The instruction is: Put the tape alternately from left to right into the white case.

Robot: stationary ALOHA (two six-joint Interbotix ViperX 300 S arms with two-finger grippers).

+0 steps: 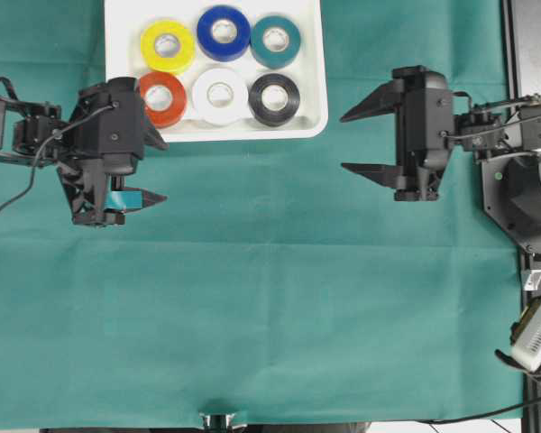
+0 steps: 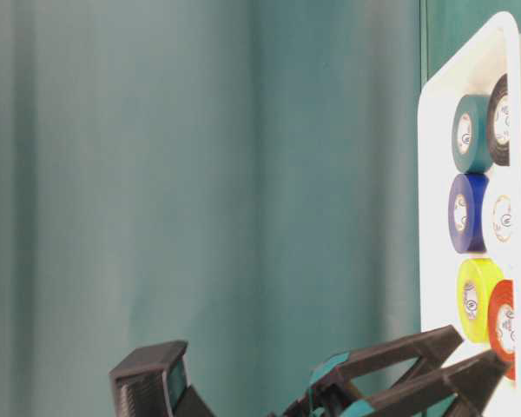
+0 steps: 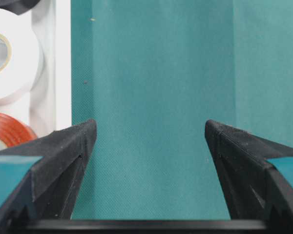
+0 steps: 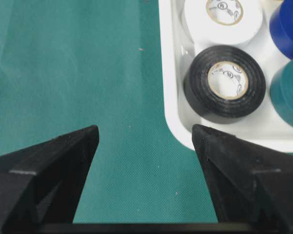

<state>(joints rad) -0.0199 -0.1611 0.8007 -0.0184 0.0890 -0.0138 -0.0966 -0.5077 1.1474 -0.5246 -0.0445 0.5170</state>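
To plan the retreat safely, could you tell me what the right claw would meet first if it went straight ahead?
Probably nothing: the right claw points across bare green cloth, just clear of the white case.

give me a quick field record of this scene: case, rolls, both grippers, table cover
case: white case, at the far edge of the table
rolls in case: six, two rows of three
far row: yellow roll, blue roll, teal roll
near row: red roll, white roll, black roll
rolls outside case: none in view
left gripper: open, empty, beside the case's near left corner
right gripper: open, empty, right of the case
table cover: green cloth
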